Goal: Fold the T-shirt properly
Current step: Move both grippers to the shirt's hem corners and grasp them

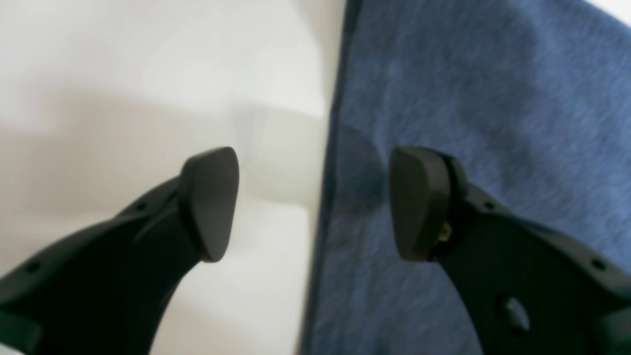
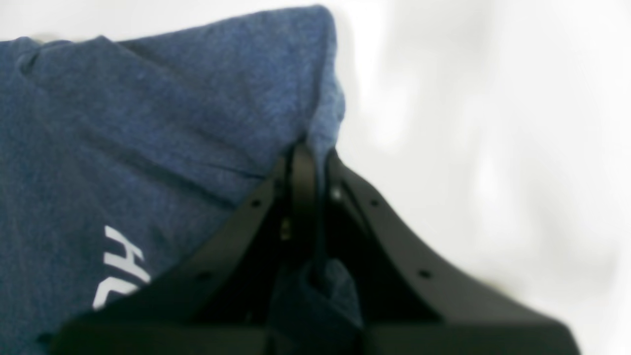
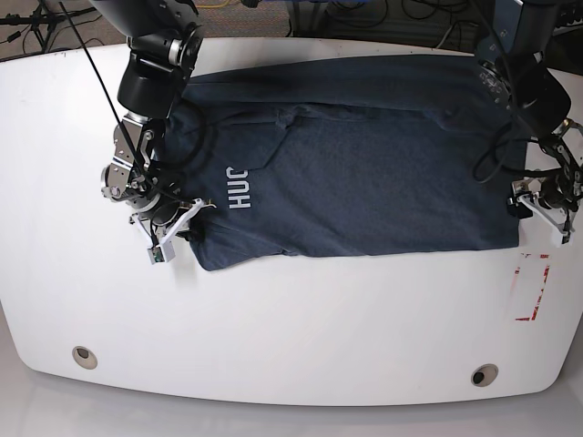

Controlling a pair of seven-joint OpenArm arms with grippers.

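Two grippers: both are working at opposite ends of one shirt on the white table (image 3: pixel 291 337).
T-shirt (image 3: pixel 364 173): it is lying across the upper middle of the base view, white lettering (image 3: pixel 240 188) toward its left end.
Right gripper (image 2: pixel 310 162): at the left of the base view, its jaws are pinching together on a fold at the T-shirt's corner.
Left gripper (image 1: pixel 315 202): at the right of the base view, its fingers are standing wide apart, straddling the T-shirt's edge, clasping nothing.
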